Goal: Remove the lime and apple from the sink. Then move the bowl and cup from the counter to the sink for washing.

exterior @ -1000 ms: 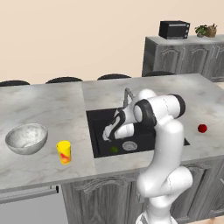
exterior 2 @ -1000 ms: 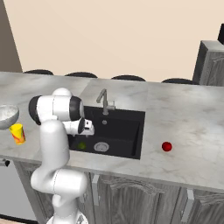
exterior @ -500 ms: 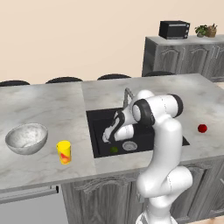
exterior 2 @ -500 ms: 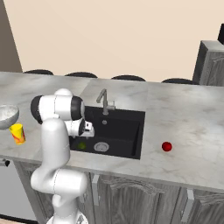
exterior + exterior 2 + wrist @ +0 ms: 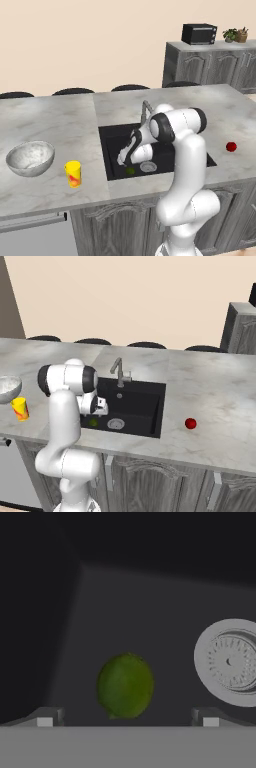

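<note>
The dark-green lime (image 5: pixel 125 685) lies on the floor of the black sink (image 5: pixel 112 142), near its front left corner (image 5: pixel 130 170) (image 5: pixel 93 422). My gripper (image 5: pixel 127 719) reaches down into the basin just above the lime, open, with one fingertip on each side and nothing held (image 5: pixel 125 161) (image 5: pixel 97 408). On the counter right of the sink (image 5: pixel 145 406) rests the red apple (image 5: pixel 231 146) (image 5: pixel 190 423). Left of the sink stand the marbled bowl (image 5: pixel 30 157) (image 5: pixel 7 387) and the yellow cup (image 5: pixel 73 173) (image 5: pixel 20 408).
The round silver drain (image 5: pixel 230 661) (image 5: pixel 148 166) sits just right of the lime. A grey faucet (image 5: pixel 146 107) (image 5: pixel 119 368) rises at the sink's back edge, close to my arm. A microwave (image 5: pixel 199 34) stands on a far cabinet.
My gripper has sunk a little lower into the sink toward the lime, staying open. The fruit, bowl and cup have not moved.
</note>
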### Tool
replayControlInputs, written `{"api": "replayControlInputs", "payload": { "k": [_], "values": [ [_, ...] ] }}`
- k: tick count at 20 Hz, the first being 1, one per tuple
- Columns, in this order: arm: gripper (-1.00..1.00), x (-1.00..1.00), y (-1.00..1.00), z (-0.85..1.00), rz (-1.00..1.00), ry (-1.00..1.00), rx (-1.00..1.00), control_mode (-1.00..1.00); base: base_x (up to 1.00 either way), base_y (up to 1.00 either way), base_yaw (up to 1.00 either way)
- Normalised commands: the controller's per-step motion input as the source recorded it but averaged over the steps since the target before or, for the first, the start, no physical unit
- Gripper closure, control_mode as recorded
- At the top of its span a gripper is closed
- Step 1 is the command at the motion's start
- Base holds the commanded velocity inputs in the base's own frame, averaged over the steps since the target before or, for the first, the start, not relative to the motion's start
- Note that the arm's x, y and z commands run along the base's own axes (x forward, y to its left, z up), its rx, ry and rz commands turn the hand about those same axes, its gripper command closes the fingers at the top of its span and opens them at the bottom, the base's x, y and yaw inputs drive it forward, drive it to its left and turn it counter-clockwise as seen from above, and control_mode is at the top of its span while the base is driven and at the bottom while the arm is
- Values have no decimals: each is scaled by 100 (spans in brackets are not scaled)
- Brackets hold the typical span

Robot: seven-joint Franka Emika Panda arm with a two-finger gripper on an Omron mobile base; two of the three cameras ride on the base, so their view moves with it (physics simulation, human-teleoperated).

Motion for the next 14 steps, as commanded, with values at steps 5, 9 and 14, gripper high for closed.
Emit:
{"api": "replayControlInputs", "payload": {
  "k": [5, 9, 14],
  "values": [
    [-100, 0, 0, -20, 0, 0, 0, -100, 0, 0, 0],
    [-100, 0, 0, -18, 0, 0, 0, -100, 0, 0, 0],
    [-100, 0, 0, -20, 0, 0, 0, -100, 0, 0, 0]
  ]
}}
